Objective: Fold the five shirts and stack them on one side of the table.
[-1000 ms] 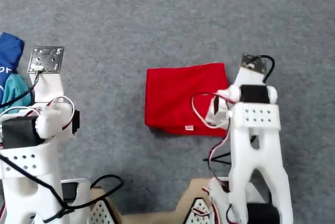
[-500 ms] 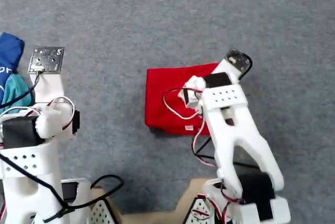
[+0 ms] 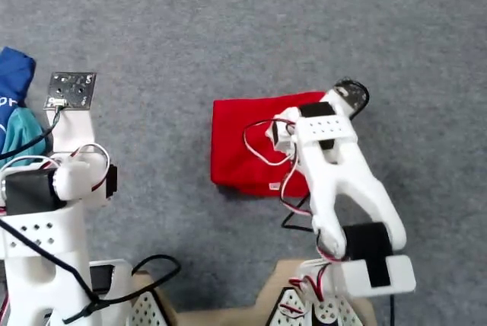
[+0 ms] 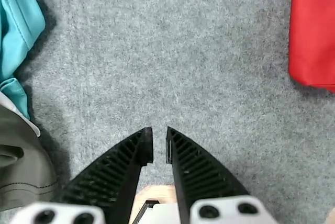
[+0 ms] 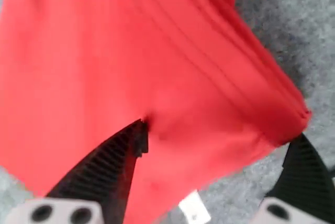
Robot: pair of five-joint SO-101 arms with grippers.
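Sitting folded near mid-table, the red shirt (image 3: pixel 247 143) lies flat on the grey felt (image 3: pixel 175 36). R gripper (image 5: pixel 214 153) hangs over one corner of it w/ jaws spread wide: one finger (image 5: pixel 118 169) over the cloth, the other past the edge above felt; can't tell if touching. L gripper (image 4: pixel 158 144) is over bare felt, well apart from the red shirt, fingers nearly pressed together, nothing between. Blue shirt (image 3: pixel 14 75) & teal shirt (image 3: pixel 19 132) are bunched at the table's left edge.
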